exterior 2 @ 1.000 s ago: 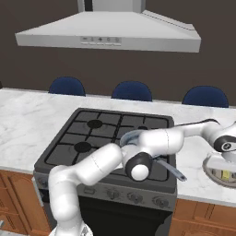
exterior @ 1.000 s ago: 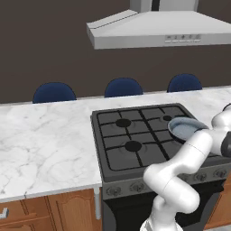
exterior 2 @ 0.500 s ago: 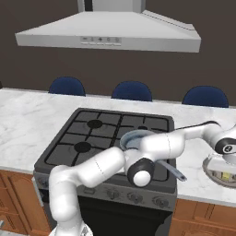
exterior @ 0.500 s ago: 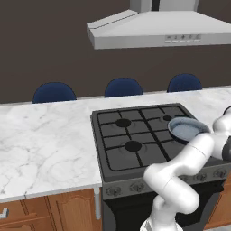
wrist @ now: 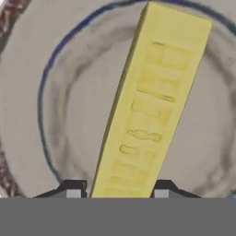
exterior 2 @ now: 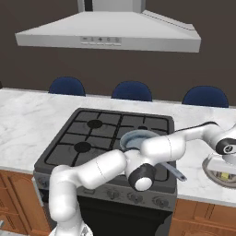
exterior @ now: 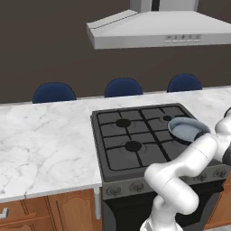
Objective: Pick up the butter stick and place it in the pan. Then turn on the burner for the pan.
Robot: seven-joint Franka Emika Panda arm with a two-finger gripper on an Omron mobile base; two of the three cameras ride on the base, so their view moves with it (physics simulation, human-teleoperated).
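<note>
The butter stick (wrist: 152, 101), a pale-yellow block, lies slanted in a shallow pale bowl (wrist: 46, 92) with a thin blue ring. My gripper (wrist: 117, 191) points down into the bowl, its two dark fingertips (wrist: 73, 191) open on either side of the stick's near end. From the right base view the gripper (exterior 2: 222, 160) hangs over that bowl (exterior 2: 209, 168) on the counter right of the stove, a speck of butter stick (exterior 2: 224, 175) showing. The pan (exterior: 187, 128) sits on the stove's front right burner; my arm partly covers the pan (exterior 2: 138, 137).
The black gas stove (exterior: 135, 140) has a row of knobs (exterior: 135, 187) along its front. The pan's thin handle (exterior 2: 174, 173) juts toward the stove's front right corner. White marble counter (exterior: 45, 144) spreads left of the stove. A range hood (exterior 2: 110, 34) hangs overhead.
The jaws are still open around the butter stick. The arm has lowered toward the bowl.
</note>
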